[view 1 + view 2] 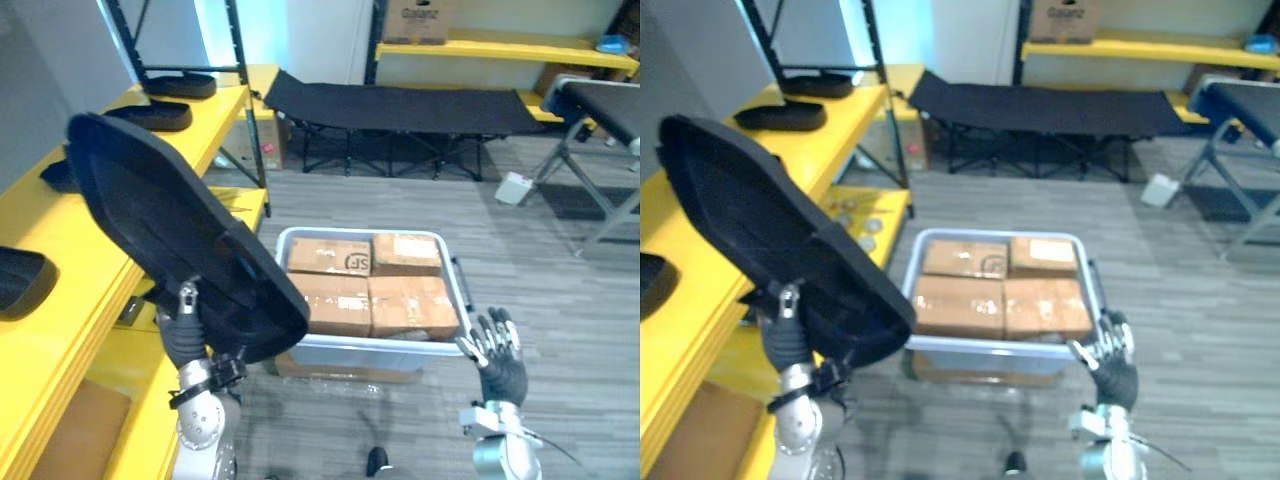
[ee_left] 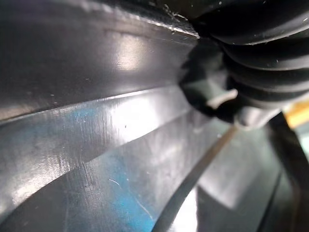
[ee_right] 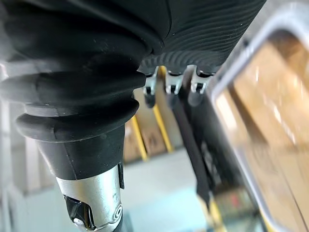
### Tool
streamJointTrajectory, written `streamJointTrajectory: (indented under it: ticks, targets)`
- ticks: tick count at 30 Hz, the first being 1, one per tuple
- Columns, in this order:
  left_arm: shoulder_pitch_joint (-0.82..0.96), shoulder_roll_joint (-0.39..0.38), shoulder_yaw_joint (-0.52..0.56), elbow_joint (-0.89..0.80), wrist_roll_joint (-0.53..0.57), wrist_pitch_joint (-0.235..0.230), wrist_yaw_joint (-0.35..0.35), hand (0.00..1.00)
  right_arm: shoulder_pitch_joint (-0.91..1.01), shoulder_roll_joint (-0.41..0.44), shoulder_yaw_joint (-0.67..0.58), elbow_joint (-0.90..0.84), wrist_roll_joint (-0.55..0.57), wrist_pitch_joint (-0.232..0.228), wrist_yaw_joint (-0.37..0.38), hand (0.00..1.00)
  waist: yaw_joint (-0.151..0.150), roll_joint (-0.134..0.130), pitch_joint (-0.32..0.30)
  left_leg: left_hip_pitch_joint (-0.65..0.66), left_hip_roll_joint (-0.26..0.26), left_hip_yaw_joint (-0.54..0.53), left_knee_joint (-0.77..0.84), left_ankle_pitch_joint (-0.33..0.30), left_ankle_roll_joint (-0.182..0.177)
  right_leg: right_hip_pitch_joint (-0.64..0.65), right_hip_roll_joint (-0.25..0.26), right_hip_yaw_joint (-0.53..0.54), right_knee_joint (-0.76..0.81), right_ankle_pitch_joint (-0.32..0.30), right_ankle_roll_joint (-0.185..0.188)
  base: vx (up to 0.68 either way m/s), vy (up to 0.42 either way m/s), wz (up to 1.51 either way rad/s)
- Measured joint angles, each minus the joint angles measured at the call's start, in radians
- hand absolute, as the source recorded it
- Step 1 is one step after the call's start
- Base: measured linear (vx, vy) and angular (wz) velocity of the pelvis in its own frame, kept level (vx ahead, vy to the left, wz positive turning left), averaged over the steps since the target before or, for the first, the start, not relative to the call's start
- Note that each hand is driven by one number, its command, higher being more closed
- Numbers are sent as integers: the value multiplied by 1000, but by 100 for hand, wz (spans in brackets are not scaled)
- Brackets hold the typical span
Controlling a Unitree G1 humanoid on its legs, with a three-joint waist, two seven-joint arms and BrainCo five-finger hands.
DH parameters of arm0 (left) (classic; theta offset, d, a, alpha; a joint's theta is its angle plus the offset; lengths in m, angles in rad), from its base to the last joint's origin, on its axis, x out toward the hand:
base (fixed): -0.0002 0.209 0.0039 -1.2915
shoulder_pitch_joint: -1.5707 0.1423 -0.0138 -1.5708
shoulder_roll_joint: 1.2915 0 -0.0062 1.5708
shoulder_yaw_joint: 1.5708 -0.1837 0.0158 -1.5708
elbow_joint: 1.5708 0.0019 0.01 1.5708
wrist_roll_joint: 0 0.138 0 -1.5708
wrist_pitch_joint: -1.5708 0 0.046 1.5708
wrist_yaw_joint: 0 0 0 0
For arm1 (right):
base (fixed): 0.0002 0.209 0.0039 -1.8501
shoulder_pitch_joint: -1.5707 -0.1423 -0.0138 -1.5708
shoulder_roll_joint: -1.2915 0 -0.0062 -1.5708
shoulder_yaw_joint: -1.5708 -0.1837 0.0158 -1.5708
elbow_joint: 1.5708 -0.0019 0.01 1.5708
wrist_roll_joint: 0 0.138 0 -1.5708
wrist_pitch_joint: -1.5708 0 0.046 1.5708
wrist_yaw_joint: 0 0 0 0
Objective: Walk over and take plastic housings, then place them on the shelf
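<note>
Housing [image 1: 170,225] gripped by left hand [image 1: 183,335] overhangs yellow shelf [image 1: 90,290] edge.

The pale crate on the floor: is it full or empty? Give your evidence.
Full. The crate holds four cardboard boxes packed side by side, hiding its floor and reaching its rim.

The plastic housing [image 1: 170,220] looks matt black from above; close up its surface is glossy and smooth, with fine scratches. The shelf [image 1: 215,115] is smooth, yellow-painted, faintly shiny. The cardboard boxes [image 1: 365,285] are dull brown, the crate [image 1: 400,350] pale smooth plastic. The floor [image 1: 560,300] is grey wood-grain planking. The left hand [image 1: 185,335] and right hand [image 1: 497,360] have dark ribbed rubbery covers and silver metal fingers.
</note>
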State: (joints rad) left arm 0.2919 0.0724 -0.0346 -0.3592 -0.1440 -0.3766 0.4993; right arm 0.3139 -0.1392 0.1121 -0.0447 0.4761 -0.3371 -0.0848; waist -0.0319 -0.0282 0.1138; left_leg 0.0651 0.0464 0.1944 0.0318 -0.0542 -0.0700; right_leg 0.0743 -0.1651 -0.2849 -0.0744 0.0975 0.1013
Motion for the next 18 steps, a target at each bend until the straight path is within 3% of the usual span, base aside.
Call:
streamJointTrajectory:
  ticks: [4, 8, 13, 18]
  targets:
    - [56, -4, 88, -80, 6, 14, -3, 100, -120, -5, 141, 42, -44, 35, -8, 0, 49, 8, -5, -32, -23, -92, -14, 29, 11, 16, -16, -92, 3, -6, 11, 30, 12, 64]
    - [112, -31, 182, -120, 6, 15, -26, 100, -220, -2, 189, 100, -69, 56, -30, 0, 111, 3, -3, -35, -38, -159, -12, 30, 12, 62, -24, -168, -1, -8, 14, 59, 12, 52]
    - [170, -59, 237, -174, 4, 15, -93, 100, -300, 8, 207, 105, -89, 62, -47, 0, 143, -11, 16, -63, -44, -220, 21, 24, 19, 87, -28, -237, 4, -12, 8, 20, 21, 44]
    - [203, -90, 262, -174, -18, 16, -175, 100, -346, 7, 206, 134, -108, 81, -55, 0, 186, -3, 66, -101, -44, -273, 103, 2, 15, 110, -27, -289, 48, -62, 7, -54, 11, 36]
